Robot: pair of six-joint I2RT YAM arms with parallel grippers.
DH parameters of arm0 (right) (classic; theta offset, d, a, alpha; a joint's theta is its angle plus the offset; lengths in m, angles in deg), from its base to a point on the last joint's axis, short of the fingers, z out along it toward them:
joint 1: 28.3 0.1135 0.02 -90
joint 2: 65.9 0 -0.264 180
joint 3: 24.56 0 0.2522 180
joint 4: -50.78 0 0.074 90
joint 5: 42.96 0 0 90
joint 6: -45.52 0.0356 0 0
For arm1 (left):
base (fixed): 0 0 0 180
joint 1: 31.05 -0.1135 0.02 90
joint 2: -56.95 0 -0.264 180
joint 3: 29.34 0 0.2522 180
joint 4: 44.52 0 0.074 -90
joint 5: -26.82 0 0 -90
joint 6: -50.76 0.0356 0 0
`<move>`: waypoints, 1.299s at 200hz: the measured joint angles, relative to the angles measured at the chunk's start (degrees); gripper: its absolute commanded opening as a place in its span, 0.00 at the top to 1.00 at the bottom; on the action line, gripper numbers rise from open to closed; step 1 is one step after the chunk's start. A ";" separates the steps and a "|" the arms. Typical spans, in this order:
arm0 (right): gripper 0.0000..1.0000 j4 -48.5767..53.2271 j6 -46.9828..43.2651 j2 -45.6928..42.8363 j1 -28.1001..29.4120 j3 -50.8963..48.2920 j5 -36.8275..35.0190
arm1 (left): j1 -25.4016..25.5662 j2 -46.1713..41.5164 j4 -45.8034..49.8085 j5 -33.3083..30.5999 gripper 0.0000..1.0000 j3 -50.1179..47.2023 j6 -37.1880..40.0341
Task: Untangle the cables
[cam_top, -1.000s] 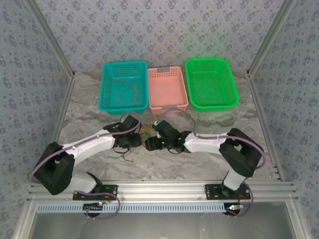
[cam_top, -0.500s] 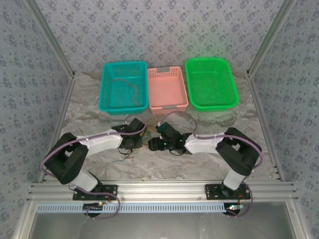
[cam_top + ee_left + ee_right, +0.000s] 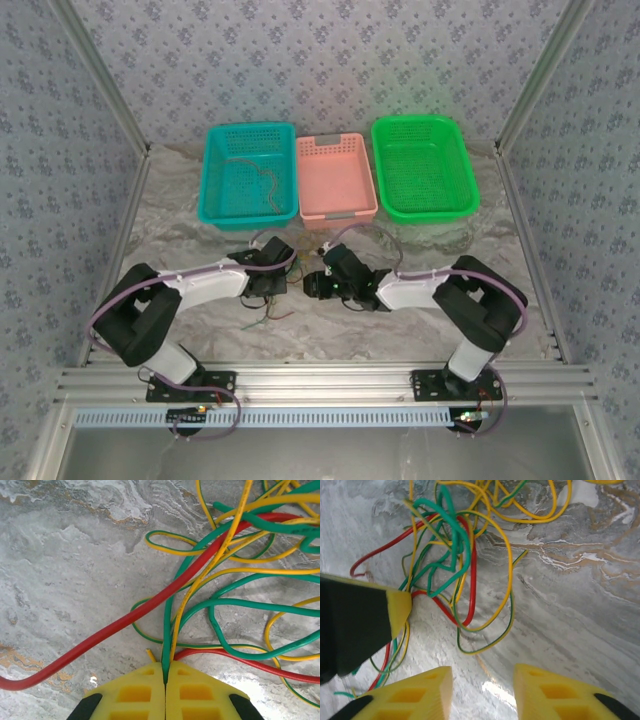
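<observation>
Cables seem pinched in left gripper.

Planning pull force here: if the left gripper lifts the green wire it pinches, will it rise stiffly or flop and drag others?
Probably floppy: the green wire curves loosely away from the shut left gripper. It will likely drag neighbours, since the red wire and yellow wire cross it. It seems light and thin.

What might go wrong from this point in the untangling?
The left gripper pinches green and yellow cables together; pulling may drag or tighten the tangle. The open right gripper sits close beside the left's finger; advancing might bump it.
</observation>
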 measured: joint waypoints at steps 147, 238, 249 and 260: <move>1.00 3.30 0.59 -6.69 -4.07 0.76 -2.75 | -1.11 -4.50 -0.96 4.24 1.00 -0.42 10.45; 1.00 18.75 -6.82 -20.50 -10.67 0.59 -3.67 | -1.14 -4.48 2.21 4.13 1.00 4.72 16.90; 1.00 20.04 -7.28 -22.97 -12.31 0.57 -3.67 | -1.16 -4.48 2.99 2.93 1.00 4.79 16.94; 1.00 21.05 -7.87 -25.42 -13.77 0.52 -3.63 | -1.20 -4.48 3.69 1.77 1.00 4.79 16.96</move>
